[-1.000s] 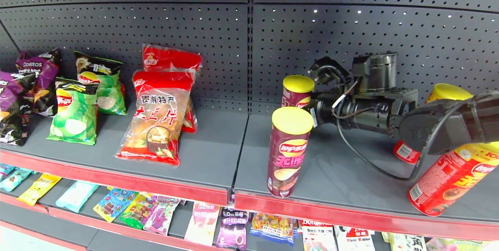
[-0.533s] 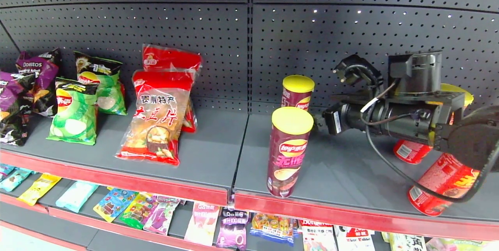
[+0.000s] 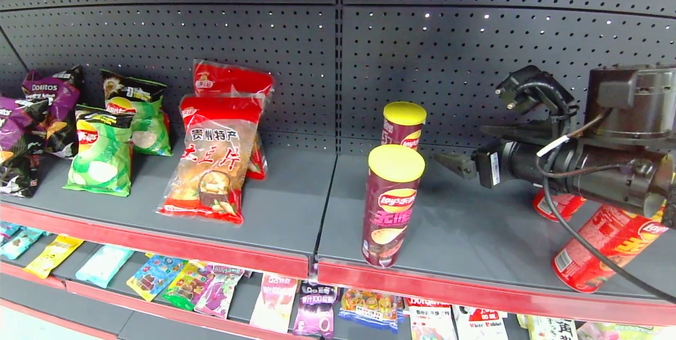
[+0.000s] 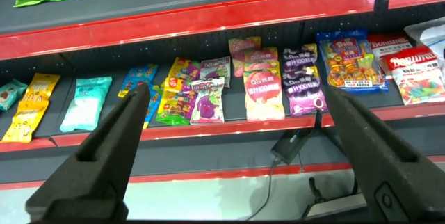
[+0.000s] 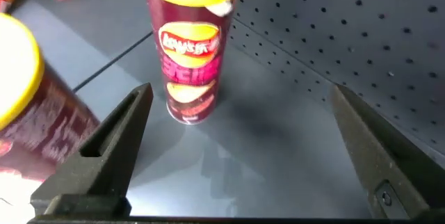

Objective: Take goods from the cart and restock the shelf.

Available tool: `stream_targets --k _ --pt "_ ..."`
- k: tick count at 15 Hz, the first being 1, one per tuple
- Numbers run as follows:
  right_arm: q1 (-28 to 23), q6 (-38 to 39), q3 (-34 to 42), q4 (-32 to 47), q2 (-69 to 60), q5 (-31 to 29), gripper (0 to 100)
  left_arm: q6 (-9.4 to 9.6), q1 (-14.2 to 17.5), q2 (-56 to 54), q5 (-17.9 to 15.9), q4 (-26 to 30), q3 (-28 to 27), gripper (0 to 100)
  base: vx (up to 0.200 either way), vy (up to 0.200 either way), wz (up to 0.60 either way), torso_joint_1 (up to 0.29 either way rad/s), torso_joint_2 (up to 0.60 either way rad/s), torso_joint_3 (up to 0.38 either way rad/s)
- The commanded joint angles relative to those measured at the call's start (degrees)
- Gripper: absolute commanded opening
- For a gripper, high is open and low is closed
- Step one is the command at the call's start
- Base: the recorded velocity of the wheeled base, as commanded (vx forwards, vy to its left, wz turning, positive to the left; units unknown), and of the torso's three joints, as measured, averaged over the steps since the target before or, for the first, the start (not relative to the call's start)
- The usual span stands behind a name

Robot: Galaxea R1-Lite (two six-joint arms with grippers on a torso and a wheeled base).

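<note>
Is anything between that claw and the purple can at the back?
Nothing visible: only bare shelf lies between the open right gripper and the rear purple can. The front purple can stands off to one side.

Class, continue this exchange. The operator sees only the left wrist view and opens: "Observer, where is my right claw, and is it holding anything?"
Observer: The right claw hangs open and empty above the right bay of the upper shelf.
Operator: What does it face?
Observer: The rear purple can, which stands upright; the claw is apart from it.
Operator: Is there a second purple can?
Observer: Yes, the front purple can stands upright at the shelf's red front edge.
</note>
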Motion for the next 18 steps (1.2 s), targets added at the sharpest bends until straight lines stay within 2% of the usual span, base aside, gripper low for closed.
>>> stream_targets --k 1,9,12,15,18 --pt "0.2 0.0 1.5 0.0 -2.7 -0.1 100 -0.01 0.0 0.1 0.0 0.0 0.0 100 0.0 0.0 0.0 0.0 0.0 0.0" --pt "2.8 2.7 14.9 0.0 -16.3 -0.1 100 -0.01 -0.1 2.1 -0.6 0.0 0.0 100 0.0 0.0 0.0 0.0 0.0 0.0" --pt "5.2 4.9 25.0 0.0 -26.4 -0.1 100 -0.01 -0.1 4.3 -0.9 0.0 0.0 100 0.0 0.0 0.0 0.0 0.0 0.0" --pt "2.4 5.3 35.2 0.1 -37.2 0.0 100 -0.01 -0.1 6.1 -0.9 0.0 0.0 100 0.0 0.0 0.0 0.0 0.0 0.0" --pt "-0.9 4.8 39.7 0.8 -44.3 -1.2 100 -0.01 -0.1 7.8 -0.9 0.0 0.0 100 0.0 0.0 0.0 0.0 0.0 0.0"
